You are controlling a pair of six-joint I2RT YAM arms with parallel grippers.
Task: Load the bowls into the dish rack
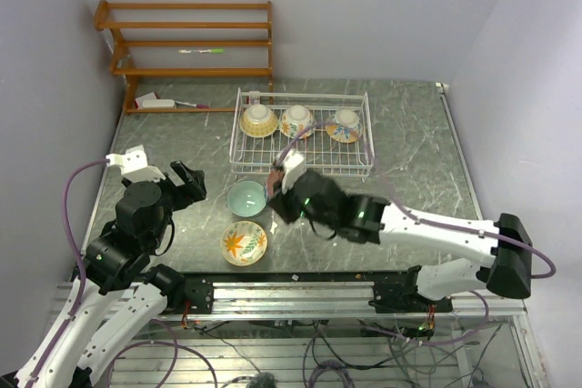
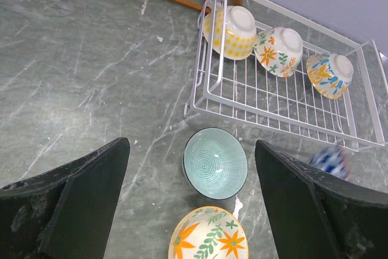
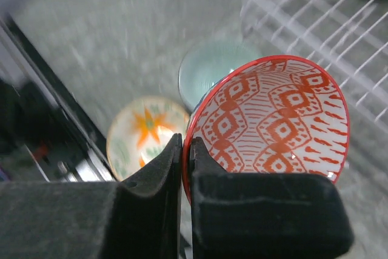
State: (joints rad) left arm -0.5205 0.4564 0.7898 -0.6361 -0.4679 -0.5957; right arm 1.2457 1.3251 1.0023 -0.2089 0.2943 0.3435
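The right gripper is clenched on the rim of a red bowl, one finger inside the lip and one outside, so the bowl hangs tilted with its mouth facing the wrist camera. From above, that bowl sits just in front of the near left corner of the dish rack, outside its wires and close beside the teal bowl. The held bowl is glazed ceramic, white inside with red diamonds and short dashes under a thin red edge. The teal bowl stands upright on the table, its inside marked with fine rings and radiating lines. Nearer the arms stands a cream bowl painted with orange flowers and green leaves. The rack is a low rectangular basket of thin white wire, and along its far side three bowls lean with their feet showing: a yellow checked bowl, a flowered bowl and an orange and blue bowl. The left gripper is spread wide and grasps nothing, to the left of the teal bowl. The table is grey-green stone with pale veins. An orange-brown wooden shelf stands at the far left.
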